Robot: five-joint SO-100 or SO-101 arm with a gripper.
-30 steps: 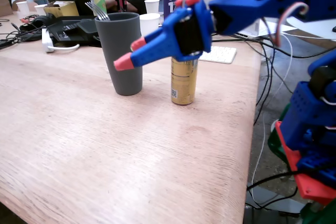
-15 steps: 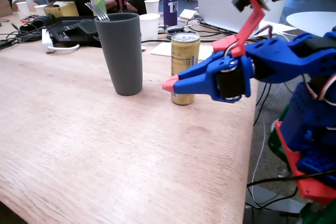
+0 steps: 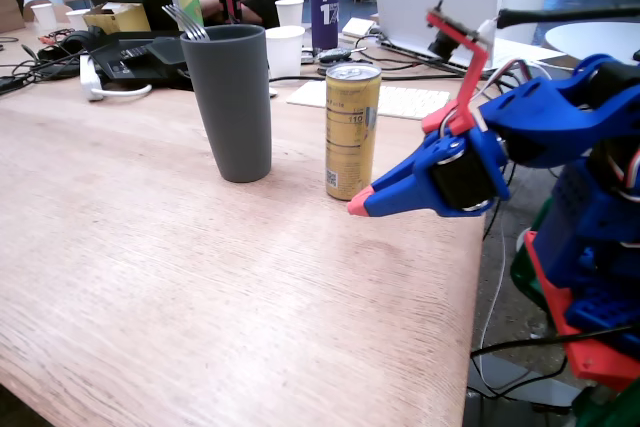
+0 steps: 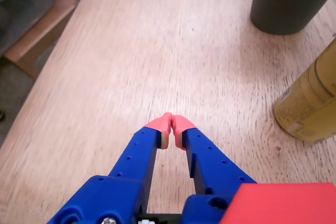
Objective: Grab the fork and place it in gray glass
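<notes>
Fixed view: fork (image 3: 185, 20) in gray glass (image 3: 233, 102), claw (image 3: 357, 207) apart.

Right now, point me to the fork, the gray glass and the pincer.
fork (image 3: 185, 20): fixed view, on the tines sticking above the rim.
gray glass (image 3: 236, 107): fixed view, mid outer wall.
pincer (image 4: 171, 123): wrist view, where the closed red fingertips meet.

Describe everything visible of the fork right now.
Only the fork head shows, in the fixed view: silver metal tines curving up and leaning left over the far left rim of the gray glass. The handle is hidden inside the tumbler, which stands upright on the wooden table. The gripper, shut and empty, is well clear of it.
</notes>
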